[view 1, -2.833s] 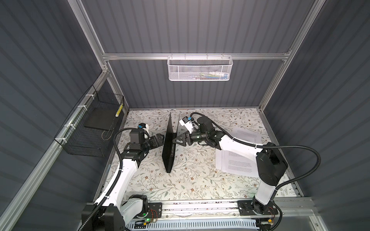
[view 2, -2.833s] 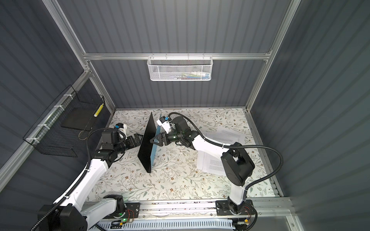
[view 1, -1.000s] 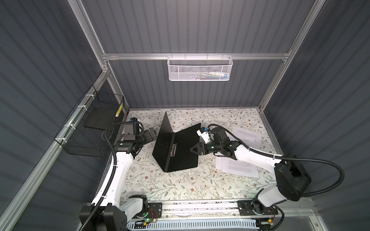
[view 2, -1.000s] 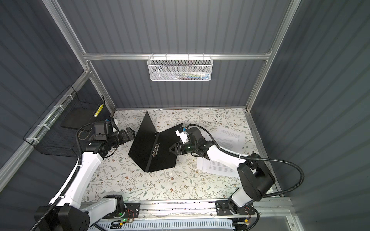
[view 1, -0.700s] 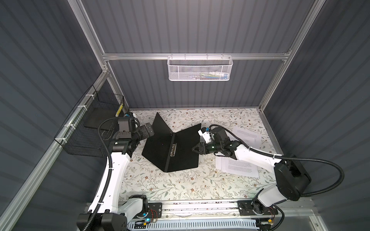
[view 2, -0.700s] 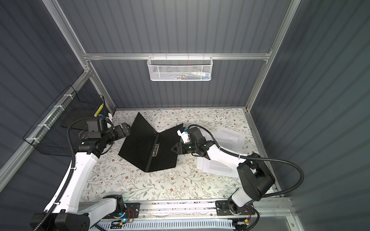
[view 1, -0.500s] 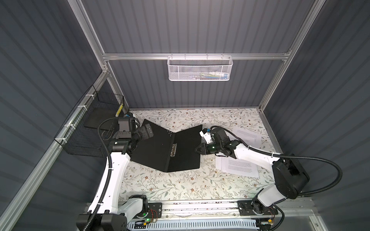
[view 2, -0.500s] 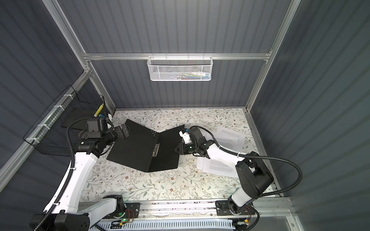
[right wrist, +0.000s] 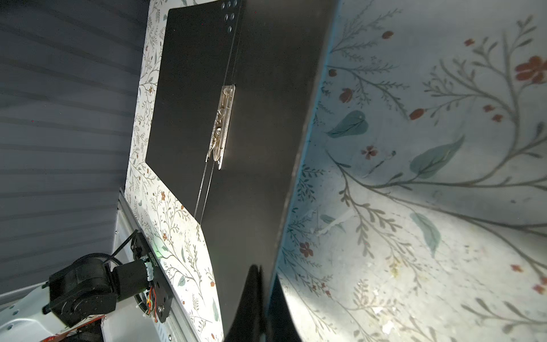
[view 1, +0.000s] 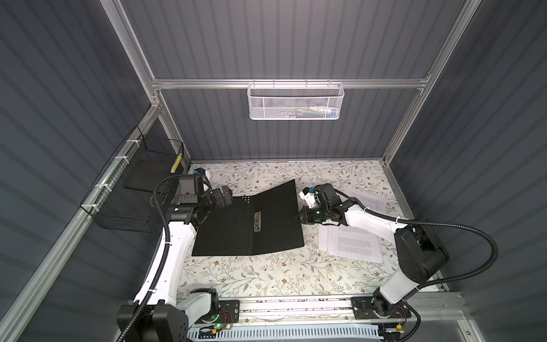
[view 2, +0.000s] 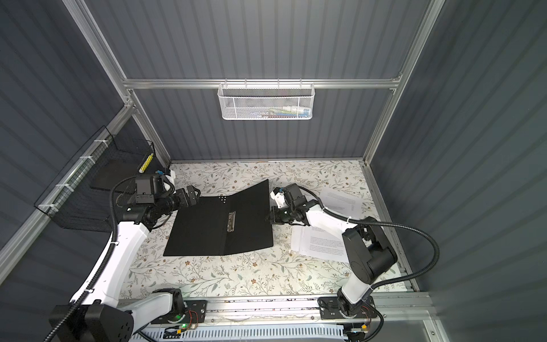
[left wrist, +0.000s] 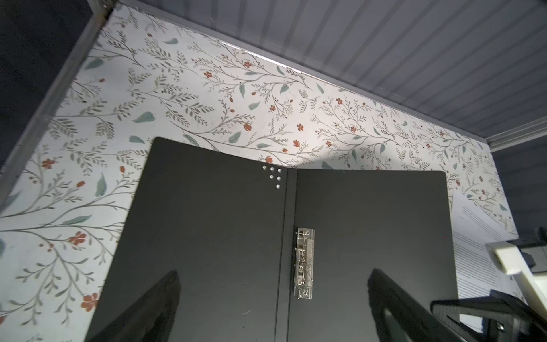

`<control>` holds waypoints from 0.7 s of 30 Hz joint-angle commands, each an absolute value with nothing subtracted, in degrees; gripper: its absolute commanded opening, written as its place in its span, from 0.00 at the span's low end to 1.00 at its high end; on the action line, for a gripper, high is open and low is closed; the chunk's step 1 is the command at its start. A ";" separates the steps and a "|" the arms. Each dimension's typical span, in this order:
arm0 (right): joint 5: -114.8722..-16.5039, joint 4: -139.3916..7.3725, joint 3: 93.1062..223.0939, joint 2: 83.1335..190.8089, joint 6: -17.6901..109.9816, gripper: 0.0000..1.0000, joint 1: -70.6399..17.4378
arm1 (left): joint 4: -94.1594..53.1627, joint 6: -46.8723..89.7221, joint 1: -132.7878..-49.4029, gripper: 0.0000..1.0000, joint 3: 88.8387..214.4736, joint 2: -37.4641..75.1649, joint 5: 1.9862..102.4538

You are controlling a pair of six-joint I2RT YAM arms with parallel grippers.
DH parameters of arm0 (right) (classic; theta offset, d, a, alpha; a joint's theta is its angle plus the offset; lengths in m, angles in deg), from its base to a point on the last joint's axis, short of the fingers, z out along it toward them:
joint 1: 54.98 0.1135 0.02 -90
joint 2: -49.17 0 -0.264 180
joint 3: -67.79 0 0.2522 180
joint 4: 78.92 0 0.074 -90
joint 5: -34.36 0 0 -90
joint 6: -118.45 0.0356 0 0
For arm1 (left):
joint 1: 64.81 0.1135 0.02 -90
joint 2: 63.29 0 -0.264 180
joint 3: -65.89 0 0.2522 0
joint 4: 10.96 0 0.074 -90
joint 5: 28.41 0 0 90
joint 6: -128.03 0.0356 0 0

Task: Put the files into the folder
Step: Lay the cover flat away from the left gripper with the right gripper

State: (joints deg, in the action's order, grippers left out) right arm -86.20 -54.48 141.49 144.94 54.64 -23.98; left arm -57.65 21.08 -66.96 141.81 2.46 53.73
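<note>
Open folder [view 1: 231, 234], right edge inside right gripper [view 1: 297, 219]

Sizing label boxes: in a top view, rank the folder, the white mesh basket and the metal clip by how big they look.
1. folder
2. white mesh basket, which hangs higher and is likely nearer the camera
3. metal clip

one folder [view 1: 231, 231], two file stacks [view 1: 352, 245] [view 1: 370, 197], two baskets [view 1: 294, 102] [view 1: 130, 201], two arms [view 1: 174, 245] [view 1: 370, 225]

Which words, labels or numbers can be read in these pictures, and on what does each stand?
No text here is legible.
Print on the files: lines of small black text, too small to read.
On the folder: open, black inside up, no lettering in view.
On the motor sticker: blurred, unreadable.
</note>
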 commanded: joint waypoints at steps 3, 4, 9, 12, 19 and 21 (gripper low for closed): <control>-86.97 -47.95 144.59 148.53 45.04 0.00 -26.30 | -55.35 19.69 -66.74 0.99 139.42 1.86 50.17; -88.58 -48.42 144.58 149.26 44.99 0.00 -27.37 | -55.88 19.83 -66.74 0.99 139.42 1.77 50.30; -90.00 -46.73 145.92 152.58 41.69 0.00 -29.50 | -55.19 19.27 -66.80 0.99 136.73 0.57 51.58; -90.66 -45.05 146.98 154.33 39.95 0.00 -29.98 | -54.08 18.40 -66.83 0.99 135.62 1.49 50.10; -89.99 -46.26 146.51 156.37 40.98 0.00 -31.70 | -54.95 19.48 -66.92 0.99 135.26 1.25 52.64; -87.95 -45.63 146.41 156.61 40.50 0.00 -32.00 | -54.88 19.44 -66.92 0.99 135.10 0.88 52.92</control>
